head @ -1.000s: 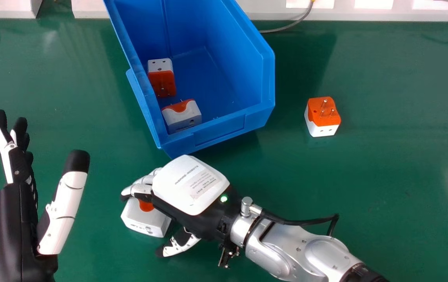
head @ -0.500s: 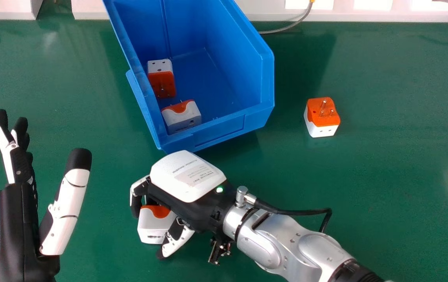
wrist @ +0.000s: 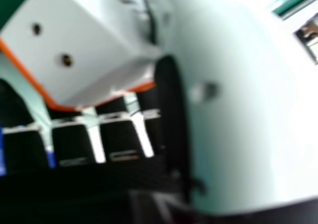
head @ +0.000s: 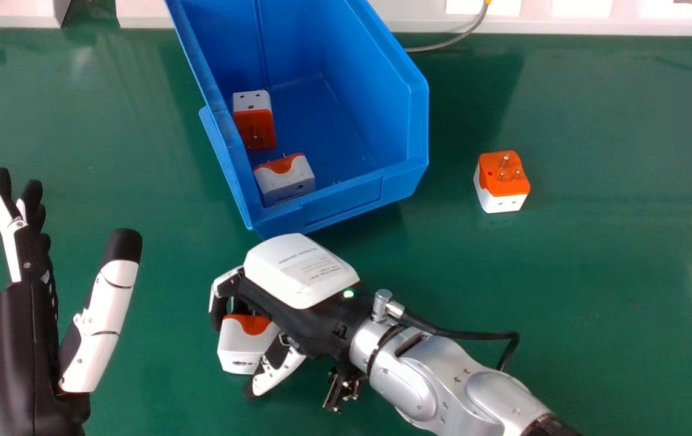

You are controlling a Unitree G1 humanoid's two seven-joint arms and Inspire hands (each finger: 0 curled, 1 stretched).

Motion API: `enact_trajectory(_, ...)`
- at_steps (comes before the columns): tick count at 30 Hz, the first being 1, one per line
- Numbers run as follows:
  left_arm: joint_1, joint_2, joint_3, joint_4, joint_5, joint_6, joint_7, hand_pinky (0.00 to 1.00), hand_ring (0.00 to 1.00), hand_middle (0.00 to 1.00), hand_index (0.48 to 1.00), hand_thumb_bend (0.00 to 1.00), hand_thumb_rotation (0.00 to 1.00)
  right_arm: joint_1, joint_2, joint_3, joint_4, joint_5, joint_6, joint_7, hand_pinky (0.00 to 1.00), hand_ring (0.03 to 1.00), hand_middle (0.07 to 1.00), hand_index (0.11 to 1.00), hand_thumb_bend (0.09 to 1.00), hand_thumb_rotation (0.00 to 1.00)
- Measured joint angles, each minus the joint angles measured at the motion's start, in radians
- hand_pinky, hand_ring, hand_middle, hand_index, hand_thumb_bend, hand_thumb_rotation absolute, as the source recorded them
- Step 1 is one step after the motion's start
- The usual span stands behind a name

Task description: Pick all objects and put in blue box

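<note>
In the head view my right hand (head: 300, 272) is below the blue box (head: 346, 203), its fingers curled round a white and orange adapter (head: 247, 346) with the thumb against its near side. The right hand view has that adapter (wrist: 74, 45) between the fingers and thumb of my right hand (wrist: 228, 100). My left hand (head: 25, 345) stands open at the left, holding nothing. Two adapters, one (head: 255, 124) by the box's left wall and another (head: 285, 180) near its front, lie inside the box. A further adapter (head: 502, 181) sits on the table to the right, prongs up.
The green table (head: 594, 290) extends around the box. Along its far edge runs a white ledge (head: 539, 25), with a grey cable (head: 451, 41) lying behind the box's right side.
My right hand's fingers have curled round the adapter, which has turned and shifted right with the hand. The left hand has hardly moved.
</note>
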Motion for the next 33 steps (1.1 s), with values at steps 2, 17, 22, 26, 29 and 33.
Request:
enact_trajectory(2, -0.003, 0.001, 0.001, 0.001, 0.001, 0.0, 0.0, 1.0, 1.0, 1.0, 1.0, 0.7, 0.8, 0.034, -0.023, -0.008, -0.051, 0.004, 0.004, 0.018, 0.2, 0.353, 0.469, 0.563, 0.498, 0.0)
enact_trajectory(17, -0.048, 0.012, 0.01, 0.039, 0.002, 0.004, -0.003, 1.0, 1.0, 1.0, 1.0, 0.77, 0.84, 0.322, -0.238, -0.171, -0.631, 0.041, 0.017, 0.127, 0.11, 0.148, 0.401, 0.515, 0.505, 0.0)
enact_trajectory(22, -0.066, 0.016, 0.011, 0.049, 0.015, 0.004, 0.003, 1.0, 1.0, 1.0, 1.0, 0.75, 0.84, 0.358, -0.266, -0.256, -0.734, 0.079, 0.029, 0.155, 0.1, 0.139, 0.404, 0.509, 0.506, 0.0)
enact_trajectory(26, -0.073, 0.019, 0.011, 0.065, 0.023, 0.001, 0.013, 1.0, 1.0, 1.0, 1.0, 0.72, 0.85, 0.352, -0.267, -0.31, -0.764, 0.104, 0.03, 0.159, 0.12, 0.172, 0.418, 0.518, 0.506, 0.0)
enact_trajectory(29, -0.076, 0.02, 0.01, 0.068, 0.052, 0.001, 0.02, 1.0, 1.0, 1.0, 1.0, 0.71, 0.86, 0.319, -0.262, -0.342, -0.765, 0.112, 0.033, 0.16, 0.12, 0.167, 0.412, 0.517, 0.506, 0.0)
enact_trajectory(33, -0.082, 0.022, 0.009, 0.071, 0.073, 0.0, 0.032, 1.0, 1.0, 1.0, 1.0, 0.67, 0.86, 0.212, -0.256, -0.372, -0.727, 0.118, 0.01, 0.145, 0.11, 0.159, 0.414, 0.511, 0.508, 0.0)
